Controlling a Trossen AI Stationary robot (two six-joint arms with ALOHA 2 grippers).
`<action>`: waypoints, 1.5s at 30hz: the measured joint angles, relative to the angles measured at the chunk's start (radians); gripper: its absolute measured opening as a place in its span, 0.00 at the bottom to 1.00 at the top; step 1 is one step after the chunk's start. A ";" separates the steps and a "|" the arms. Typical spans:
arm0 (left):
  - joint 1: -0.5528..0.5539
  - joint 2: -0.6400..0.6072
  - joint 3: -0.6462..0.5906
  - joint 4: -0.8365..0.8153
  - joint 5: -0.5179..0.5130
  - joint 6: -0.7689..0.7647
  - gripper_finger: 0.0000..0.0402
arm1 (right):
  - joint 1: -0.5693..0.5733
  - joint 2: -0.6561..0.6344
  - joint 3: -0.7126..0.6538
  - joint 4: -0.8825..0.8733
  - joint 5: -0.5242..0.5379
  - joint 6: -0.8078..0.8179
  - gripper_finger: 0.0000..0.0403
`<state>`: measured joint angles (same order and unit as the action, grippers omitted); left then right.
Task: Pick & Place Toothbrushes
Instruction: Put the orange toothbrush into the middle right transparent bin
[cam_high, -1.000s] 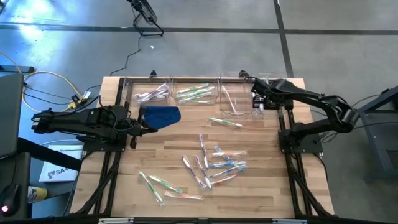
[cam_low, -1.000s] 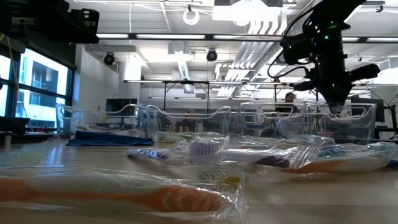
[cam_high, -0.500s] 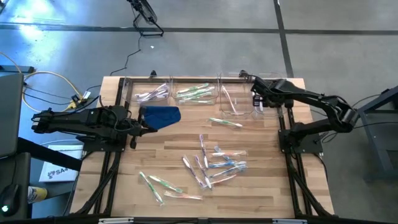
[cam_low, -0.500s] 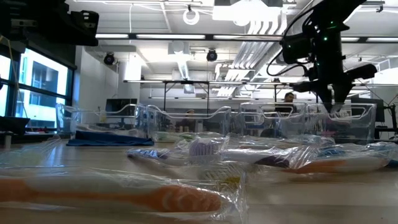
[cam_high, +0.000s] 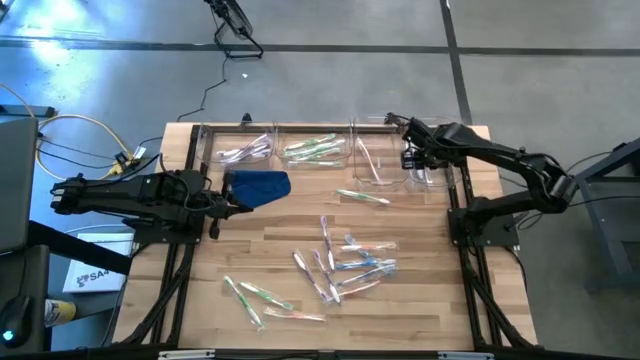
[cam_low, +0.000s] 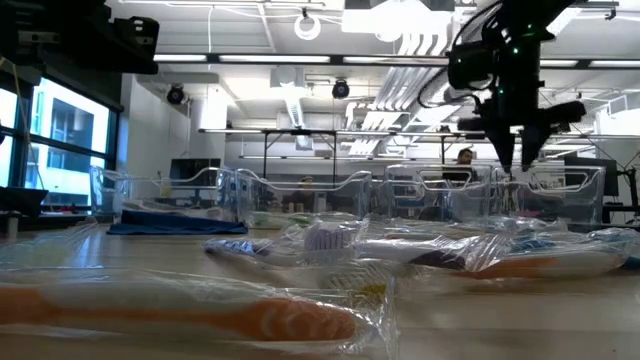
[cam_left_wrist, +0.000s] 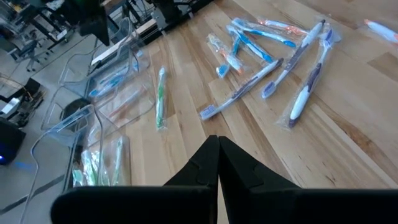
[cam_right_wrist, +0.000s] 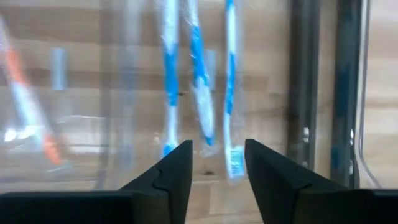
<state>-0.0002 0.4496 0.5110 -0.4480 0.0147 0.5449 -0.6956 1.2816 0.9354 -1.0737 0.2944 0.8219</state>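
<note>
Wrapped toothbrushes lie loose on the wooden table: a cluster in the middle, a few near the front left, one green one farther back. Three blue ones lie flat in the far-right clear bin. My right gripper hangs open above that bin, fingers pointing down, nothing between them. At the table's left side, my left gripper waits shut beside the blue cloth, holding nothing.
Clear bins line the far edge: one with whitish toothbrushes, one with green ones, one more left of the right gripper's bin. People and desks show in the room beyond the table.
My right gripper has opened over the far-right bin, risen a little, shifted slightly toward the table's far-left and rolled about its own axis. The left arm has kept still.
</note>
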 joint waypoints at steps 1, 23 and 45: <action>0.000 0.000 0.000 0.000 0.000 0.000 0.00 | 0.000 0.000 0.018 -0.004 -0.002 -0.021 0.31; 0.000 0.000 0.000 0.002 -0.011 0.007 0.00 | 0.467 -0.077 0.111 0.386 0.071 -0.142 0.01; 0.000 0.000 0.000 0.003 -0.007 -0.082 0.00 | 0.946 0.007 0.112 0.764 -0.005 -0.203 0.00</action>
<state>-0.0006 0.4496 0.5110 -0.4446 0.0081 0.4625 0.2502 1.2881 1.0470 -0.3096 0.2894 0.6192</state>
